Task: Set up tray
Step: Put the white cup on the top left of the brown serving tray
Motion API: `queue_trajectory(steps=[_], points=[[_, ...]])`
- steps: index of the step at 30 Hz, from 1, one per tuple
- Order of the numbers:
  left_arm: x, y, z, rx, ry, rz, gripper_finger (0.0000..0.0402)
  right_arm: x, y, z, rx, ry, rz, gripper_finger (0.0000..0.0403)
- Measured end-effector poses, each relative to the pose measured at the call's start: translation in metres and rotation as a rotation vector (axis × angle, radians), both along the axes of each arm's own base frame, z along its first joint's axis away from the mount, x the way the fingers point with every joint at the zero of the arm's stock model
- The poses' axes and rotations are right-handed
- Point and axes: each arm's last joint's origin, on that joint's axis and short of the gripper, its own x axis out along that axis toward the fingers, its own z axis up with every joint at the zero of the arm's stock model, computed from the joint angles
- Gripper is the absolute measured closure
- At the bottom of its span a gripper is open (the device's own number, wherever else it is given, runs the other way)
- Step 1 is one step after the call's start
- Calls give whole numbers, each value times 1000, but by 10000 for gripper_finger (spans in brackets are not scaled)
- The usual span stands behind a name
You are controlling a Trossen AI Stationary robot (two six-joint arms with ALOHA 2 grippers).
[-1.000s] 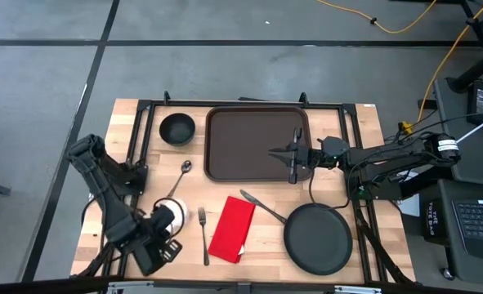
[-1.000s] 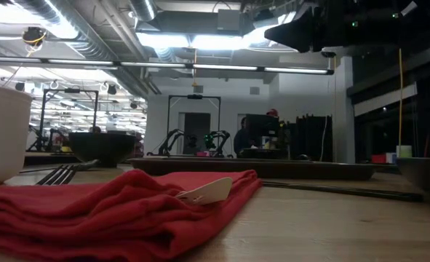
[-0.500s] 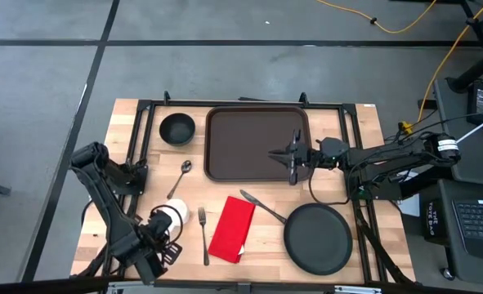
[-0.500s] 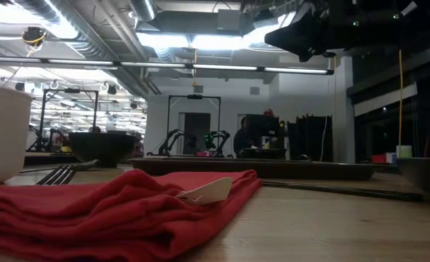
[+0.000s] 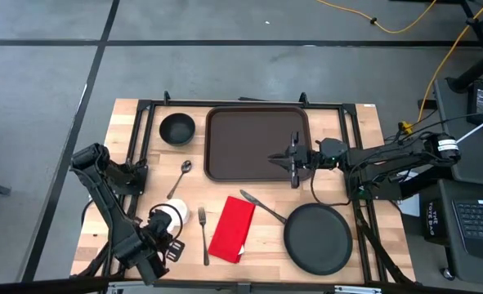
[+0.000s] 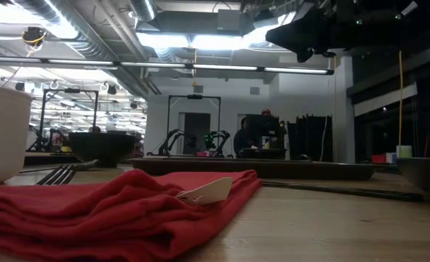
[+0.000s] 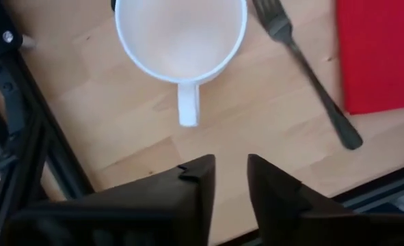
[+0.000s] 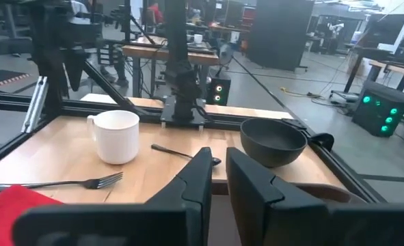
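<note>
Tray [image 5: 253,143]: dark brown, rounded corners, raised rim; right fingers [image 5: 293,162] slightly apart above its right part; left fingers [image 7: 195,179] slightly apart

Wooden table [image 5: 355,245] with a black frame along its edges. Far left: black bowl [image 5: 176,128], upright. Spoon [image 5: 178,177] lay nearer, angled, bowl end toward the far side. Near left: white mug [image 5: 171,216], upright, handle [image 7: 187,111] clear of other things. Fork [image 5: 203,235] just right of the mug, tines pointing far. Red napkin [image 5: 233,228] right of the fork, slightly skewed, with a pale tag [image 6: 206,192] on its folds. Round black plate [image 5: 318,238] near right. Knife [image 5: 262,207] ran diagonally from beside the napkin to the plate's far-left rim. Yellow cable [image 5: 404,24] on the floor, far right. Laptop [image 5: 478,219] at the right edge.
</note>
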Motion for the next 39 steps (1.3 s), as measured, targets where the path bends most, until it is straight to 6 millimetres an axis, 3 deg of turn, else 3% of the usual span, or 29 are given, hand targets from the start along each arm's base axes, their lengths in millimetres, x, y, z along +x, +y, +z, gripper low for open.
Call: queue_trajectory(steps=[7, 13, 20, 35, 39], points=[[3, -5, -11, 35, 17, -4, 248, 0, 0, 0, -3, -1, 0, 351], [6, -12, -28, 65, 111, -13, 217, 0, 0, 0, -1, -1, 0, 351], [10, -16, -42, 114, 125, -10, 210, 0, 0, 0, 4, -1, -1, 351], [9, -13, -44, 166, 111, 50, 210, 0, 0, 0, 7, -1, -1, 351], [7, -9, -57, 183, 112, 61, 210, 0, 0, 0, 7, -1, -1, 351]])
